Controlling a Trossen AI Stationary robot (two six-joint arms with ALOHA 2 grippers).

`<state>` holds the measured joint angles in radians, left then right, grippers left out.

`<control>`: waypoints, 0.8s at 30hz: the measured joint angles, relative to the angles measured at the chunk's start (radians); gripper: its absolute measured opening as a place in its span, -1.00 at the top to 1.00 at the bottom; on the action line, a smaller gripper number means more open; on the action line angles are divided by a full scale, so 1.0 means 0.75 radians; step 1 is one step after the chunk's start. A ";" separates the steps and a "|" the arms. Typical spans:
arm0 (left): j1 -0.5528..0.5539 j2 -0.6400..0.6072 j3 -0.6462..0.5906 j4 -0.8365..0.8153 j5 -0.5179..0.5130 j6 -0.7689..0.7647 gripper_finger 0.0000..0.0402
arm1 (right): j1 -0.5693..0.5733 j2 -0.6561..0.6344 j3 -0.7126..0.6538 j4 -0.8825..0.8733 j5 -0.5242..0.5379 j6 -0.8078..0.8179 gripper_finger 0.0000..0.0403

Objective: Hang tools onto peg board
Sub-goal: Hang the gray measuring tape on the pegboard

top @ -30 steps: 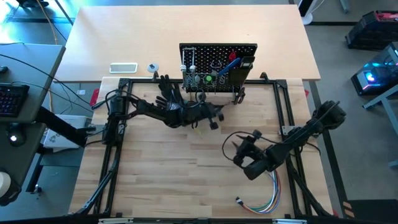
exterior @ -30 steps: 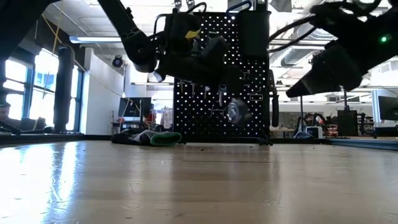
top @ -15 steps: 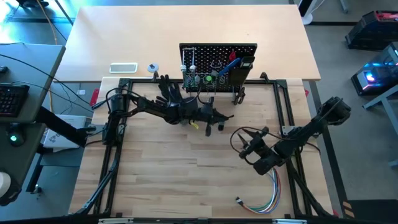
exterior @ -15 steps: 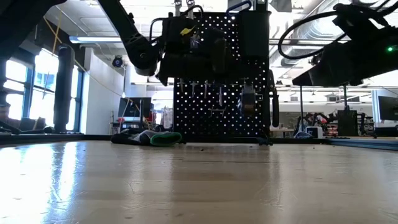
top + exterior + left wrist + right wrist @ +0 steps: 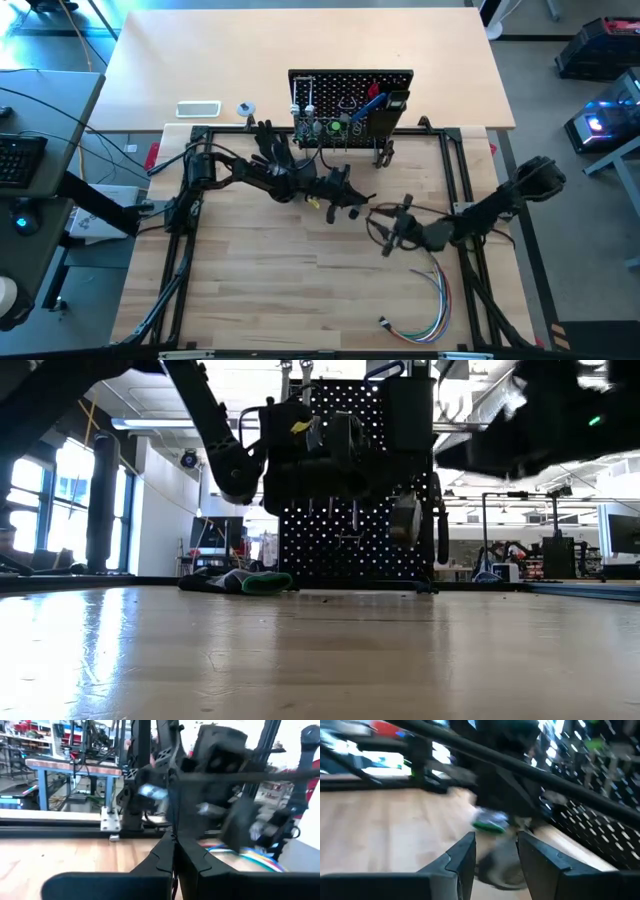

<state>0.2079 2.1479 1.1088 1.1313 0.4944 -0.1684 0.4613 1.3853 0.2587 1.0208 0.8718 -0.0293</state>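
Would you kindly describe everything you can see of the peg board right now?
The peg board is a small black perforated panel standing upright at the far edge of the wooden table. In the low view light shines through its rows of holes. Silver tools, a red-handled tool and a blue-handled one hang on its front, and a black box bin sits on one side. A black glove lies beside it. The left gripper hovers just in front, not touching it.

Tools (image 5: 335,125) too small to identify
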 joint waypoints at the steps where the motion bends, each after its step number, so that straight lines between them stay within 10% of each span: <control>1: -0.002 0.000 0.000 0.015 0.004 -0.010 1.00 | -0.031 0.001 0.002 -0.036 -0.001 0.033 0.32; 24: -0.033 -0.008 0.001 0.081 0.031 -0.050 1.00 | -0.309 0.026 0.041 0.046 -0.434 0.016 0.32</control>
<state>0.1829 2.1418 1.1091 1.1919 0.5176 -0.2058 0.2297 1.4051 0.2894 1.0555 0.5460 -0.0171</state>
